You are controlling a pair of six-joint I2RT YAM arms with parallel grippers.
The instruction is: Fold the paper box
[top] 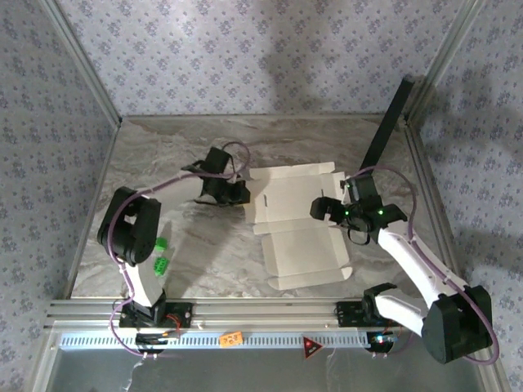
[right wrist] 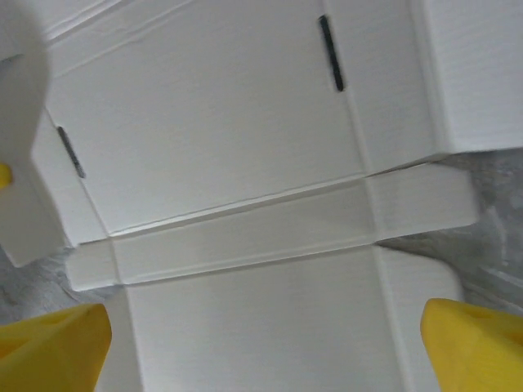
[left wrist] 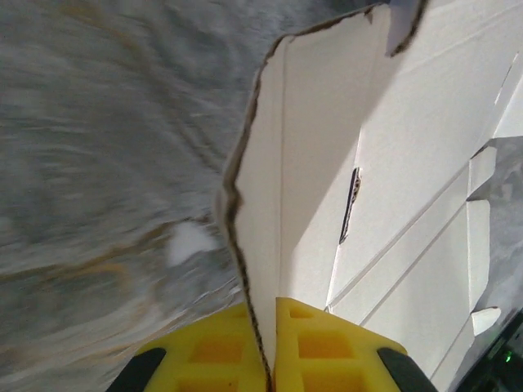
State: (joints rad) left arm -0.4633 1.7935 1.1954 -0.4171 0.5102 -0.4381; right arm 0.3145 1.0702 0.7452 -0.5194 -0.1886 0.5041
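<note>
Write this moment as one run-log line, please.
left gripper: shut on paper box flap, flap raised | right gripper: open over paper box | rest of sheet: flat on table

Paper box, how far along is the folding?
Barely started. Done: nothing folded into shape; the paper box lies mostly flat on the table. In hand: the left end effector is shut on its edge flap, held raised. The right end effector hovers open above the box. Left: all remaining panels and flaps.
</note>
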